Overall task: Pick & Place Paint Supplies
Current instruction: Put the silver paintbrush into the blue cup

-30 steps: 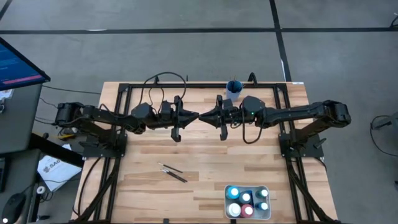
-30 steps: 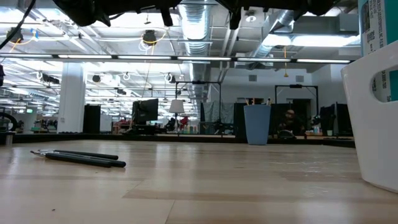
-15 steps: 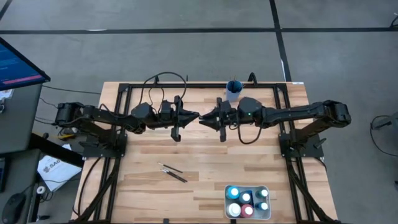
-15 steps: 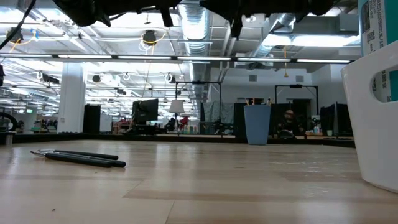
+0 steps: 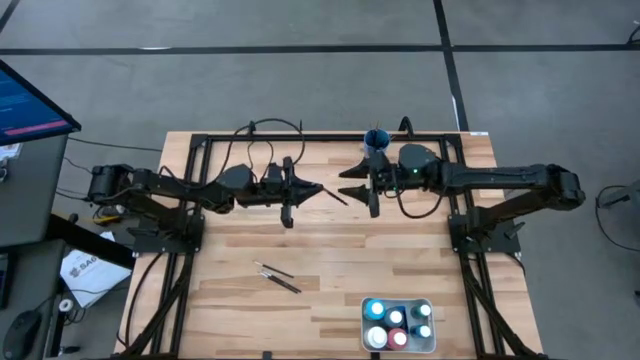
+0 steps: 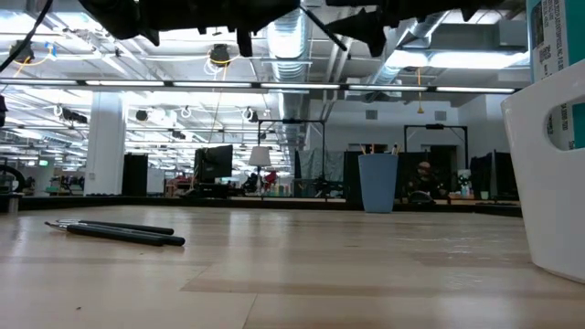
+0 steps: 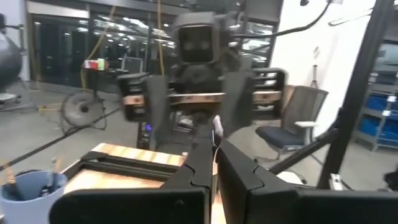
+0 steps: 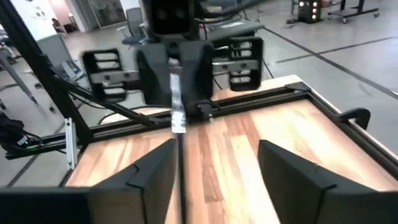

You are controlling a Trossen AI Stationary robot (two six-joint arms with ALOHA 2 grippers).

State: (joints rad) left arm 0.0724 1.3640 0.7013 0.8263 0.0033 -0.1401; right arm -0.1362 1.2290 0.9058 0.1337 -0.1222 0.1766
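Held item: one thin dark paintbrush with a pale tip (image 5: 335,196), in the air at upper centre of the high view. It is clamped at one end in my left fingers (image 5: 318,187), which are clenched on it. The rest juts out toward my right fingers (image 5: 352,180). Those stand spread just beyond the free end, grasping nothing.

Risks, as I judge them:
- I hold the brush only at its end, so a quick wrist turn could make it pivot or slip out. It would then fall to the wooden surface (image 5: 330,255).
- My right fingers sit close to the free end. Any drift inward could knock the brush askew in my grip.
- The blue plastic cup (image 5: 376,141) stands at the upper edge, just beside my right arm. A careless sweep there could tip it and spill what it holds.
- If the cup is the target, a tilted brush could catch the rim instead of going in.

Count:
- Paintbrushes: one held. A small loose bunch of dark paintbrushes (image 5: 277,277) lies at lower centre-left; I see at least two and cannot separate more. A few stand in the cup, number unclear.
- Small paint bottles (image 5: 398,325): six, in the white rectangular tray (image 5: 432,345) at lower right.
- Cups: one. Trays: one.
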